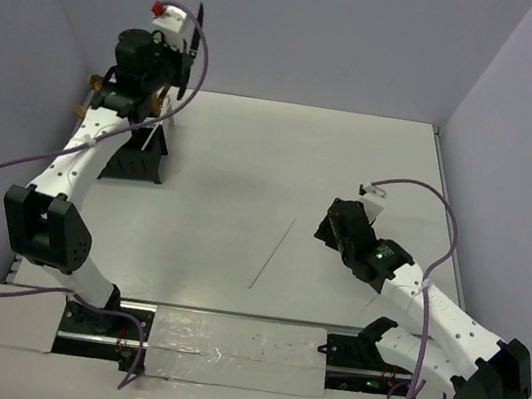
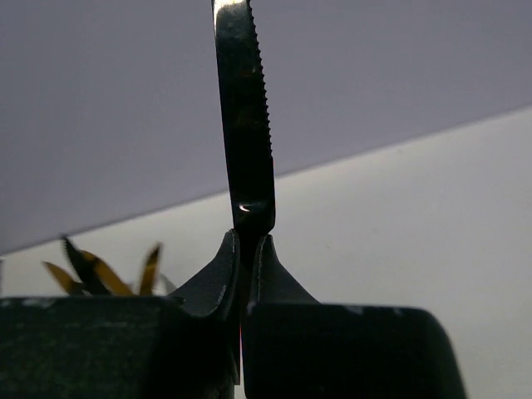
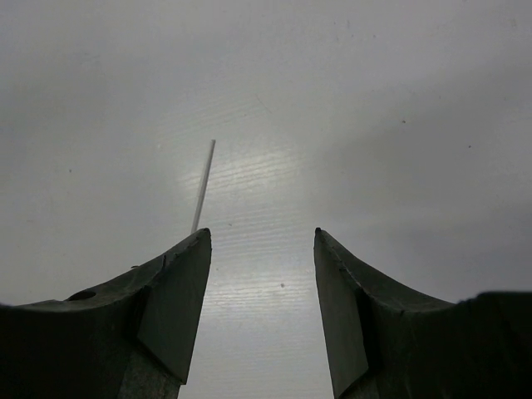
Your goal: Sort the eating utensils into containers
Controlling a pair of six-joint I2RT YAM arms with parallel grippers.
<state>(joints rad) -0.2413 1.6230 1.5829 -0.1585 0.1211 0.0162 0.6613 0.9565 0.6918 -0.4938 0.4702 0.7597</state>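
The left arm reaches to the far left of the table. The left gripper is raised over that corner, and its fingers are pressed together on a knife. The wrist view shows the grip at the lower end of the visible blade. The dark blade rises straight out of the pinch, with its serrated edge on the right and its tip cut off by the top of the picture. From above, the knife is a thin dark sliver standing beside the wrist against the back wall.

The black cutlery caddy sits on the table at far left, just below and nearer than the raised gripper, with the forearm crossing part of it. A few gold utensil heads poke out around the arm above the caddy. The left wrist camera catches the gold tips low at its left edge. I cannot tell which compartment they stand in.

The right gripper hangs low over the right middle of the table with its fingers spread wide and nothing between them, only bare tabletop. A thin white stick lies flat on the table just to its left, apart from the fingers. In the right wrist view the stick shows beyond the left fingertip.
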